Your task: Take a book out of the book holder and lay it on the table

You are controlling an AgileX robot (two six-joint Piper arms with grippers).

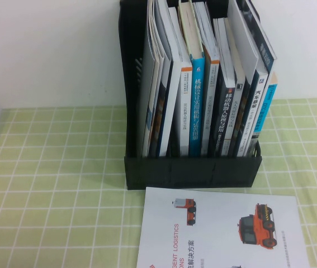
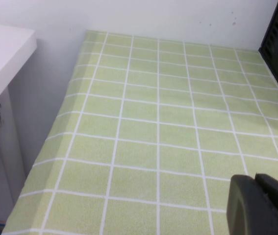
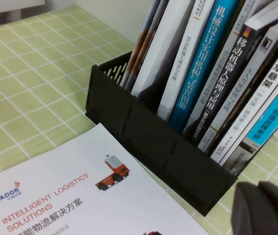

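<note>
white book (image 1: 219,231), black book holder (image 1: 192,170), green-checked table (image 1: 52,184)

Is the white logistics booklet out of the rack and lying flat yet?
Out and flat: the white truck-picture booklet lies cover-up on the green checked table, before the black plastic rack.

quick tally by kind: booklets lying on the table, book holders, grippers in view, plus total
booklets lying flat on the table: 1, the book
book holders: 1, the book holder, still packed with upright books
grippers in view: 2, left gripper over bare cloth, right gripper by the holder
total: 4
</note>
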